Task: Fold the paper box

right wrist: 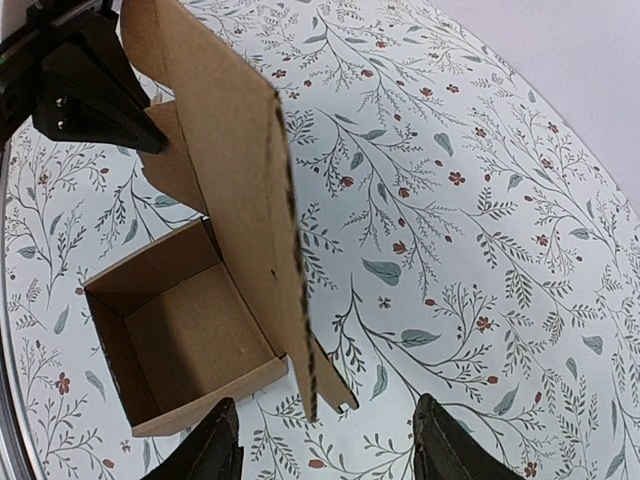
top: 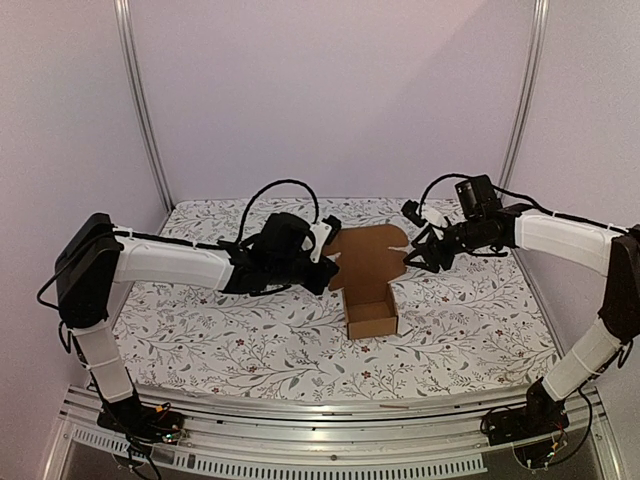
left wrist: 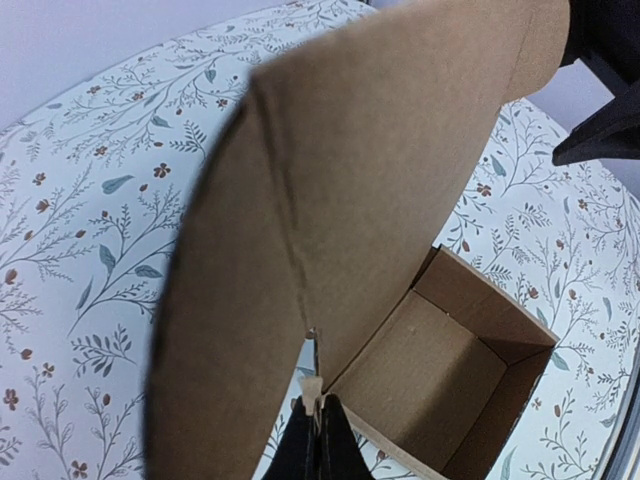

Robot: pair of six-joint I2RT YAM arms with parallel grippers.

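Observation:
The paper box [top: 371,318] is brown cardboard, partly formed: an open square tray sits on the cloth and its tall lid panel [top: 363,256] stands up behind it. My left gripper [top: 328,262] is at the panel's left edge. In the left wrist view the left gripper [left wrist: 318,428] is shut on a small cardboard tab of the paper box [left wrist: 430,370], beside the tray's corner. My right gripper [top: 416,251] is at the panel's right side. In the right wrist view the right gripper [right wrist: 325,445] is open, and the panel's edge [right wrist: 296,300] stands between the fingers without touching them.
A floral tablecloth [top: 200,340] covers the table. Aluminium posts [top: 145,110] stand at the back corners before pale walls, and a metal rail [top: 330,410] runs along the near edge by the arm bases.

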